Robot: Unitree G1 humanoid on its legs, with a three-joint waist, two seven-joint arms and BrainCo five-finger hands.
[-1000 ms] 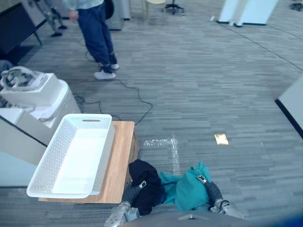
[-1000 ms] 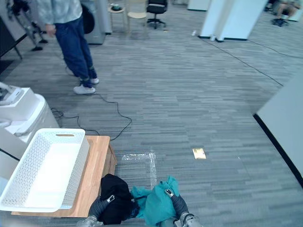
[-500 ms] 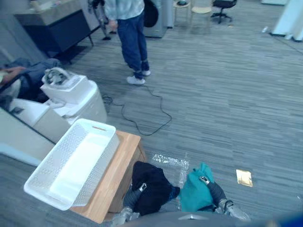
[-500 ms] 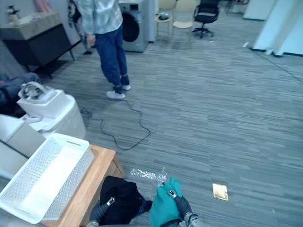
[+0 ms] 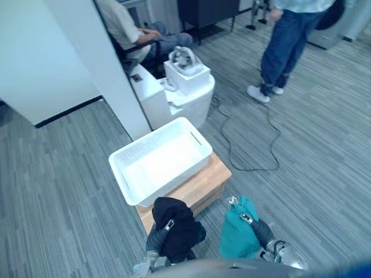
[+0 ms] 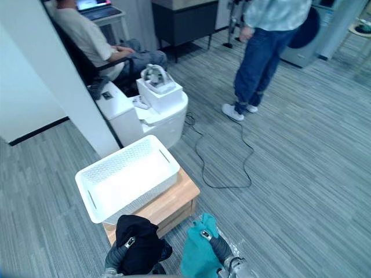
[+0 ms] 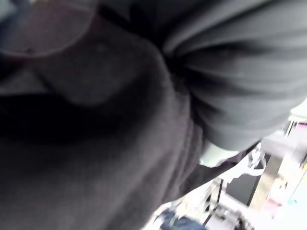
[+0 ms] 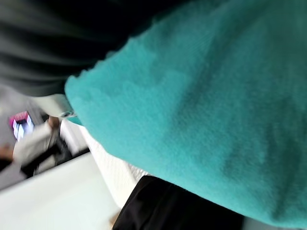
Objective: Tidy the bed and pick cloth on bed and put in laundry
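The view has turned, so the white laundry basket (image 5: 174, 180) now sits right ahead. By the wooden table's (image 5: 204, 178) near edge, the left hand (image 5: 154, 238) carries the black cloth (image 5: 175, 221) and the right hand (image 5: 261, 231) the teal cloth (image 5: 236, 236). Both grippers are closed on them. Dropping looks next.

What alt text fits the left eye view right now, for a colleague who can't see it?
The left hand carries a black cloth and the right hand a teal cloth, both close to an empty white basket on a low wooden table. Beyond it are a white cabinet, a seated person and a standing person.
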